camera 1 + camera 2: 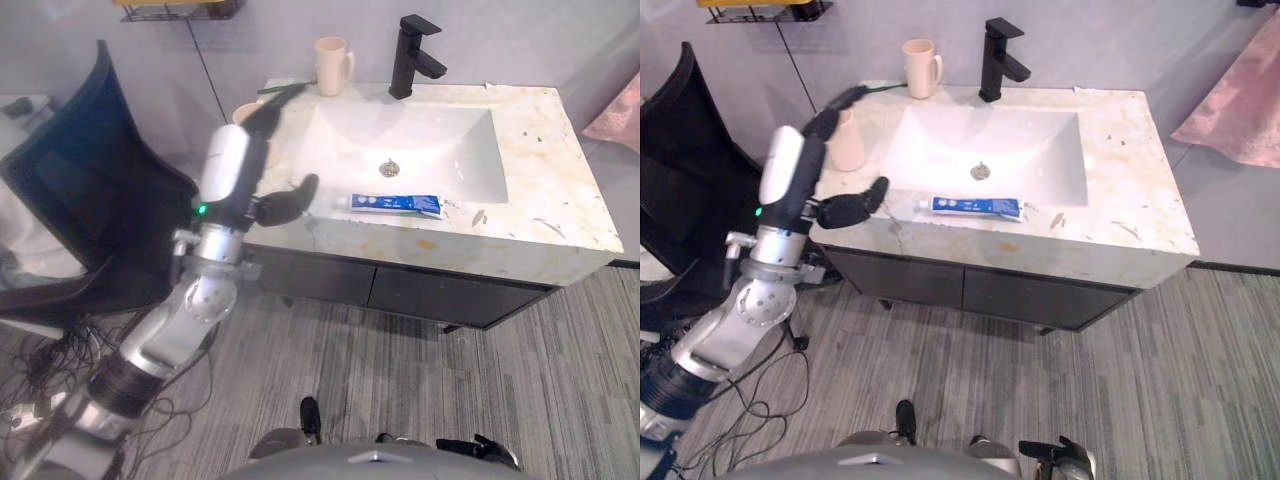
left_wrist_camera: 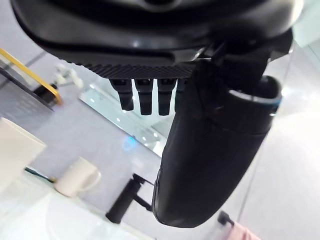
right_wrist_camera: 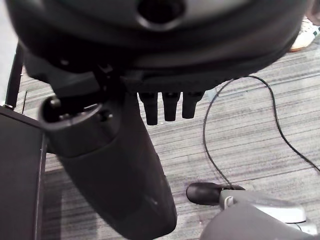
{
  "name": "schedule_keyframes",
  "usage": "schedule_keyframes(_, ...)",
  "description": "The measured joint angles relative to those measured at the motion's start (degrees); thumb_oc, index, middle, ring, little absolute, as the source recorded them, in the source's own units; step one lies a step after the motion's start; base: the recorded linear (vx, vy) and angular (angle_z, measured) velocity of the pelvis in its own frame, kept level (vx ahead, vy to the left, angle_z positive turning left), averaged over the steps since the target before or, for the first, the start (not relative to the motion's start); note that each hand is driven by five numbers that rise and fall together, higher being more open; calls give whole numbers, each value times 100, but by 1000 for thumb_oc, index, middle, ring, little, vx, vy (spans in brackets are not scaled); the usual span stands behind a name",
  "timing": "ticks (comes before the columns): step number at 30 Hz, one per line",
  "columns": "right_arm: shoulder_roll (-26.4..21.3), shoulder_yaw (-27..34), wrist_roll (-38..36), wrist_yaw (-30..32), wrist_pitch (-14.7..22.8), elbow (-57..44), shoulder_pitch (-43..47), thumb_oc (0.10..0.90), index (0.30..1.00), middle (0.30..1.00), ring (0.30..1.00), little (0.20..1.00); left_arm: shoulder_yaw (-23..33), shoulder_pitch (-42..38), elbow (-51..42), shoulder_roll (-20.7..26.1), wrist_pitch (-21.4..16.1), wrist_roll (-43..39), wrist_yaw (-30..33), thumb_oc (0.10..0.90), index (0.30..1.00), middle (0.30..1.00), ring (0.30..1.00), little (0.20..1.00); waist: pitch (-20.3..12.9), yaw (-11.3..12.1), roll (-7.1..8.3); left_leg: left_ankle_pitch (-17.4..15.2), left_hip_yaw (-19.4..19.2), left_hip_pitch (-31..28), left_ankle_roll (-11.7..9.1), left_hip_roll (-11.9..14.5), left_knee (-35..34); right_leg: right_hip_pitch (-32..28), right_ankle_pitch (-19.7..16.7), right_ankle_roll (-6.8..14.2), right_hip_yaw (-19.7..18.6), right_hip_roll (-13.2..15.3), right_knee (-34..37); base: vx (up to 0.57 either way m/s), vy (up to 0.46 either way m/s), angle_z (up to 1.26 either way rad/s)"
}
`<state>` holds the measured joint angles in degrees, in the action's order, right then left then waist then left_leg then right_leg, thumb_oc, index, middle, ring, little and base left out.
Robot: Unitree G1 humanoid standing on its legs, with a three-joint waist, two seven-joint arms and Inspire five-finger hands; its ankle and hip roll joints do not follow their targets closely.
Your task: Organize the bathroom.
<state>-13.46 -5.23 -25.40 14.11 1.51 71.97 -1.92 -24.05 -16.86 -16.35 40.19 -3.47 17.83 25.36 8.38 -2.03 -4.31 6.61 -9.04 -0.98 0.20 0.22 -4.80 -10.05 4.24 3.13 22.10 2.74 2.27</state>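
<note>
A blue and white toothpaste tube (image 1: 395, 204) lies flat on the marble counter (image 1: 545, 190), along the front rim of the sink basin (image 1: 420, 140). A cream mug (image 1: 332, 65) with a handle stands at the back, left of the black faucet (image 1: 412, 55). A plain beige cup (image 1: 848, 142) stands at the counter's left end. My left hand (image 1: 828, 118) hovers open over that cup, fingers straight towards the wall and thumb (image 1: 288, 203) pointing at the tube. My right hand (image 3: 115, 165) hangs open over the floor.
A black office chair (image 1: 90, 200) stands close to the counter's left side. A wire shelf (image 1: 180, 10) hangs on the wall above it. A pink towel (image 1: 1240, 100) hangs at the right. A thin dark item (image 1: 880, 88) lies beside the mug.
</note>
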Motion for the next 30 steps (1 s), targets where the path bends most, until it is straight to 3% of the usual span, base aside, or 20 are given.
schedule_keyframes(5,11,0,44,-1,-43,35,51,800,900,900,900,900,-355,-612,-4,580,200,-387,-997,800,900,900,900,900,17,-150,-46,-20,-85,-64,-29,4,-1,-63,-34,52,-40,-2,82,40,-15,-5)
schedule_keyframes(10,-10,-4,93,-14,-141,42,66,800,900,900,900,900,-612,-1102,0,843,430,-728,-1649,800,900,900,900,900,42,-257,-107,-21,-111,-98,-30,0,0,-108,-44,42,-60,3,87,51,-25,-1)
schedule_keyframes(13,-28,-6,249,-16,-216,36,83,800,900,900,900,900,-1127,-1752,21,1233,622,-1322,-2092,800,900,900,900,900,40,-310,-110,-28,-154,-152,-39,-2,-1,-145,-42,44,-87,7,91,57,-28,-5)
schedule_keyframes(17,-31,-68,249,-35,-254,41,107,800,900,900,900,900,-1288,-2212,93,1240,638,-1644,-2512,800,900,900,900,900,35,-469,-121,-28,-165,-194,-39,0,0,-203,-43,43,-101,5,92,45,-25,-1)
schedule_keyframes(20,-34,-108,250,-35,-344,38,130,800,900,900,900,900,-1710,-2704,283,1238,862,-1976,-2883,800,900,900,900,900,13,-533,-155,-34,-195,-242,-47,7,-2,-232,-43,43,-147,3,91,30,-25,-6)
schedule_keyframes(24,-49,-114,249,-30,-360,39,142,800,900,900,900,900,-2045,-2797,344,1162,1111,-1975,-3259,800,900,900,900,900,-54,-646,-255,-37,-235,-247,-51,22,-2,-216,-54,29,-193,-5,86,19,-21,-6)
schedule_keyframes(30,-144,-222,246,-33,-373,45,99,800,900,900,900,900,-2249,-2804,507,975,1376,-1942,-3421,800,900,900,900,900,-74,-697,-284,-37,-234,-251,-51,40,-1,-217,-57,25,-194,-22,80,11,-13,0)
